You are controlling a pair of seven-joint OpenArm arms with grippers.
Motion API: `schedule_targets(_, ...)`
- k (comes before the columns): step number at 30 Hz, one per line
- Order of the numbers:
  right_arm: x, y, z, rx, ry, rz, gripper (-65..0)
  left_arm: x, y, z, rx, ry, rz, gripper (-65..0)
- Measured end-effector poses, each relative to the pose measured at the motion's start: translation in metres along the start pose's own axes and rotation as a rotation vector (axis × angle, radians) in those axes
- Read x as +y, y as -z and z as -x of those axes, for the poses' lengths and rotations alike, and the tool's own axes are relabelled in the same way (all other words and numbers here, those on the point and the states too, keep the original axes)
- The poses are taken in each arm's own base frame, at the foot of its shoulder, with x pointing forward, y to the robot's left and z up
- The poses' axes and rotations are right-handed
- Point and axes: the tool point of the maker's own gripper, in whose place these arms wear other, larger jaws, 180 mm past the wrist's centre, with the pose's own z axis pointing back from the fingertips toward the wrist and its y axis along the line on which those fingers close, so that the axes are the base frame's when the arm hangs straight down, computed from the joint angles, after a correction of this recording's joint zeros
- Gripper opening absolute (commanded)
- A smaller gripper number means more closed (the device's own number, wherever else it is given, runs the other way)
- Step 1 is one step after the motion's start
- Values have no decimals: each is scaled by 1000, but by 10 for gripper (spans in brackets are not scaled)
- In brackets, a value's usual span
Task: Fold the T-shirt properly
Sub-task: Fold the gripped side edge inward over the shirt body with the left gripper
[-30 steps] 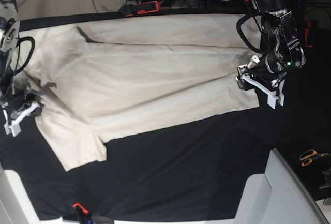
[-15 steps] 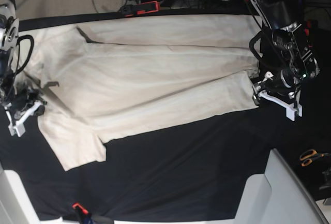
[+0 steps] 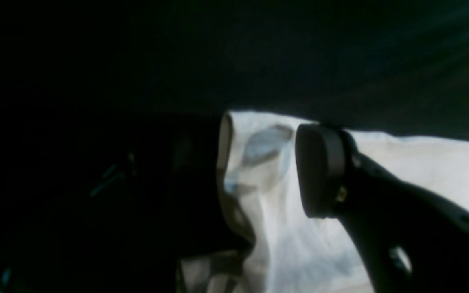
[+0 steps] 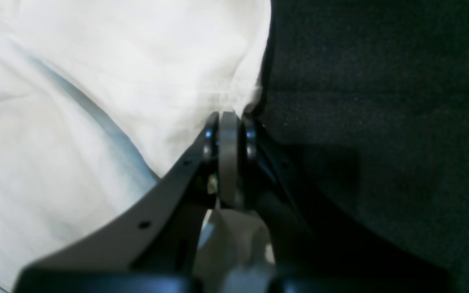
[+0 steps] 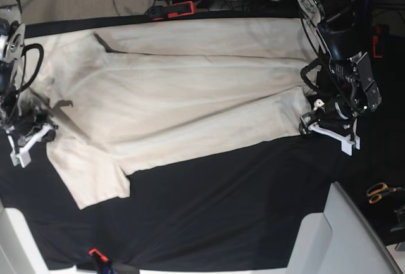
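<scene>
While my right gripper (image 4: pixel 228 134) pinches the T-shirt (image 5: pixel 183 97) edge, my wide-open left gripper (image 5: pixel 330 128) should straddle the hem fully before closing.

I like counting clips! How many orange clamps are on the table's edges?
2. One clamp sits on the far edge, above the T-shirt. Another clamp peeks out on the near edge. The arms may hide more.

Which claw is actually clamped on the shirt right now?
The right claw, shut on the T-shirt edge; the left claw stands open around the hem.
</scene>
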Motion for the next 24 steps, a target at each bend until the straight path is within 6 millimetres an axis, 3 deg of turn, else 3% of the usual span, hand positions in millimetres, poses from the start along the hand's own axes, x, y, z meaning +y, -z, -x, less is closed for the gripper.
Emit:
schedule_targets(17,0,0,0,1,0,1,-644,-18,12,3,-14,49,33,-197)
schedule_targets(19,0,0,0,1,0,1,-644,-16,11,5,-14,50,30,-242)
schedule_targets(24,0,0,0,2,0,1,-644,-15,10,13,-11,0,58,-467)
